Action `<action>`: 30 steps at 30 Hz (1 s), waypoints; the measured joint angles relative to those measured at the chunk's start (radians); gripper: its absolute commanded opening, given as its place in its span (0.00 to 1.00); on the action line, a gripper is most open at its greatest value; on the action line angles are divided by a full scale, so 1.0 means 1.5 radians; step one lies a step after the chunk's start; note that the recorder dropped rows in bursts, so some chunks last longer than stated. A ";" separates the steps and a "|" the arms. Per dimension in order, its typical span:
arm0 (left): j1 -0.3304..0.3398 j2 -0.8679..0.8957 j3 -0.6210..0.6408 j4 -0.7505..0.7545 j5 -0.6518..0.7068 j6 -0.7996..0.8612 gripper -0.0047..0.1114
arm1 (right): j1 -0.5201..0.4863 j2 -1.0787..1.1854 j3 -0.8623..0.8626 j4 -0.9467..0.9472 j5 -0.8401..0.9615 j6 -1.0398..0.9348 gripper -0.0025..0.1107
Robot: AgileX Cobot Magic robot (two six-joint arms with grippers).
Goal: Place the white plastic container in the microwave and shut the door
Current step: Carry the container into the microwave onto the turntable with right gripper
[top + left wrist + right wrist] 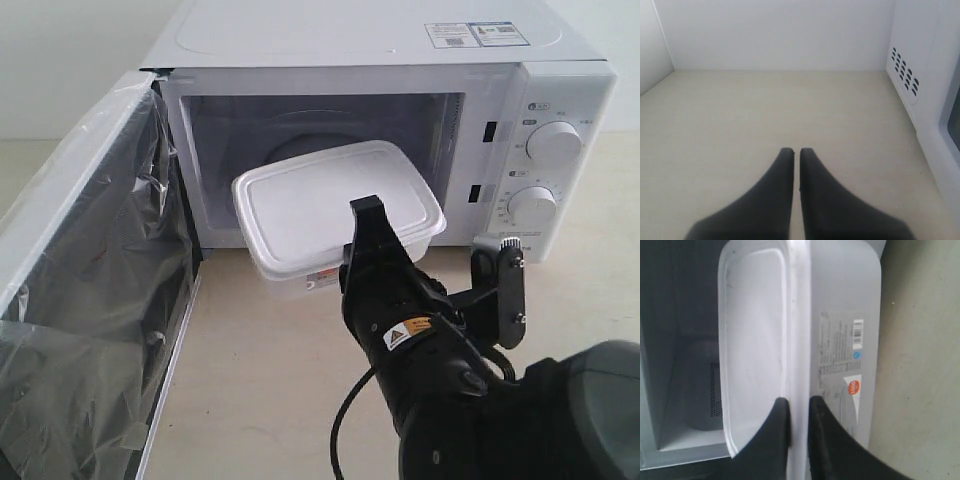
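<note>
R jaws clamp near rim of white plastic container [335, 195] so far end leads into microwave [400, 50] mouth, clear of tabletop [270, 380]; door [90, 280] stands wide for access; L jaws closed, empty, parked beside microwave.

Looks like translucent white plastic on the white plastic container [330, 205], smooth with a dull, frosted sheen; flat lid [752, 325] equally milky, faintly scuffed. Printed label [840, 357] on its side, paper-like and slightly glossy. Smooth white casing on the microwave [380, 50], satin rather than mirror-bright, painted metal or plastic impossible to tell; knobs [553, 142] in smooth white plastic. Clear film [90, 300] over the door [60, 170], crinkled and shiny, catching the light in its creases. Matt black and smooth on the right gripper [799, 402] and left gripper [796, 150], plastic or rubber by the look. Pale cream table [715, 125], matt, with a fine, faint grain. Grey cavity [250, 130] inside, dull.
</note>
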 measured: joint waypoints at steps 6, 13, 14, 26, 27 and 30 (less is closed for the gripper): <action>0.000 0.000 0.000 0.000 0.000 0.000 0.08 | -0.031 0.003 -0.073 -0.026 0.032 -0.040 0.02; 0.000 0.000 0.000 0.000 0.000 0.000 0.08 | -0.060 0.050 -0.135 -0.051 0.052 -0.041 0.02; 0.000 0.000 0.000 0.000 0.000 0.000 0.08 | -0.064 0.055 -0.141 -0.052 0.053 -0.041 0.02; 0.000 0.000 0.000 0.000 0.000 0.000 0.08 | -0.120 0.078 -0.191 -0.070 0.080 -0.058 0.02; 0.000 0.000 0.000 0.000 0.000 0.000 0.08 | -0.125 0.081 -0.196 -0.073 0.083 -0.059 0.02; 0.000 0.000 0.000 0.000 0.000 0.000 0.08 | -0.133 0.095 -0.216 -0.072 0.091 -0.069 0.02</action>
